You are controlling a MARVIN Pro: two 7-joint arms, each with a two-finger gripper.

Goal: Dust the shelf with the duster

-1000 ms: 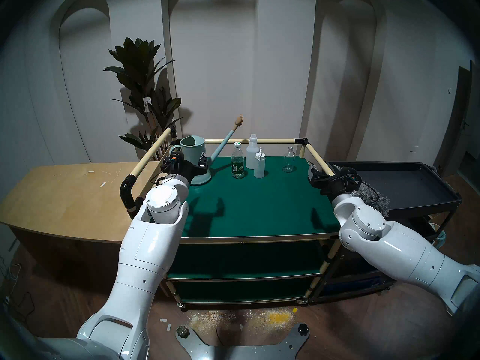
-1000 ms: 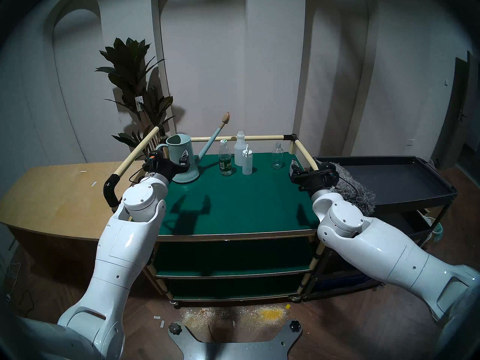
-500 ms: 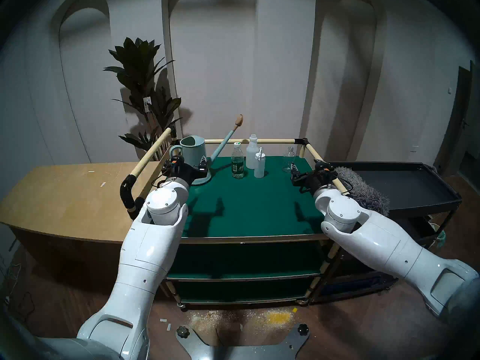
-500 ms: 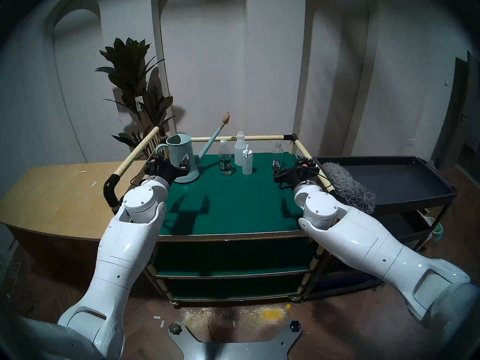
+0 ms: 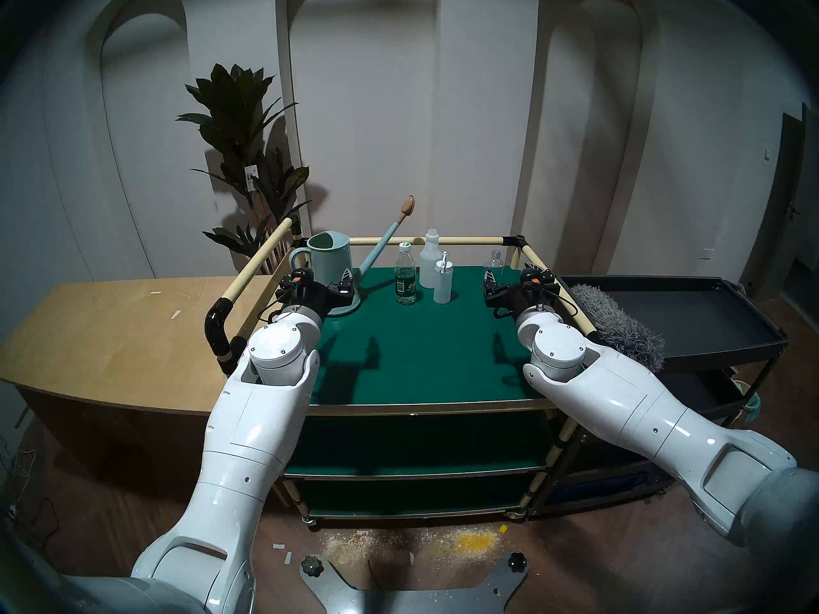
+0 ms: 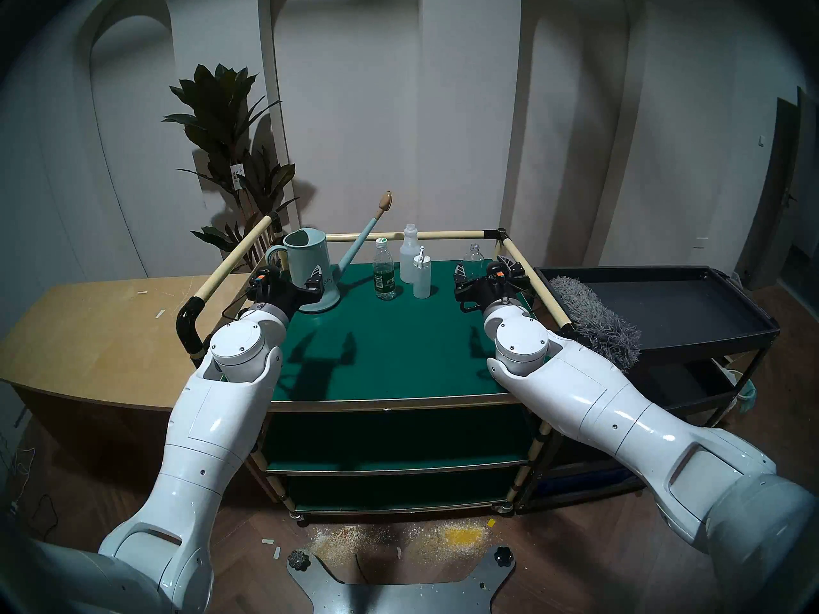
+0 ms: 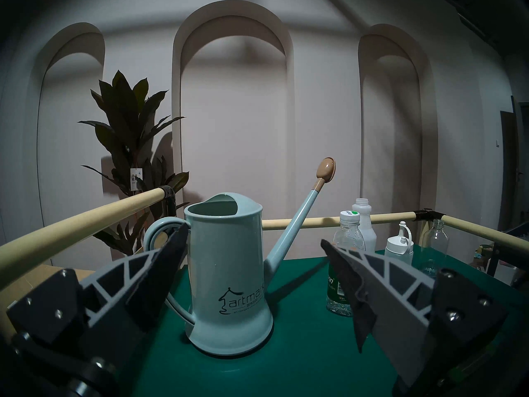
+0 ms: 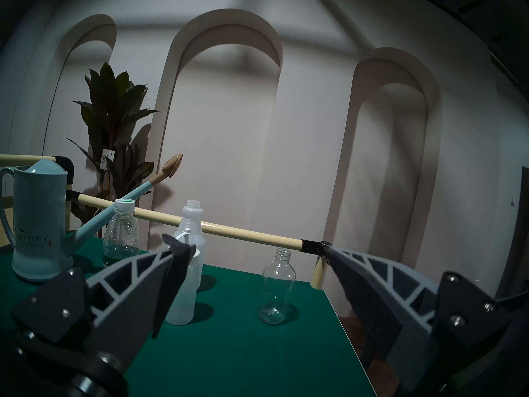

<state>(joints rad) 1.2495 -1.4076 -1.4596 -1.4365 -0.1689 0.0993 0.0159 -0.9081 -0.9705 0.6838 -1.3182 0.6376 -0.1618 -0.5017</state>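
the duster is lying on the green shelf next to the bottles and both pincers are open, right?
Not quite. The duster lies on the black cart to the right of the shelf, as the head view shows. Both the left pincer and the right pincer are open.

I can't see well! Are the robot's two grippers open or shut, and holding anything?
Left gripper: open, holding nothing, in front of the watering can.
Right gripper: open, holding nothing.

The right gripper (image 5: 510, 277) has swung from the duster (image 5: 620, 323) toward ten o'clock, crossing the shelf's side rail (image 5: 571, 309); now spread over the green board (image 5: 434, 347).
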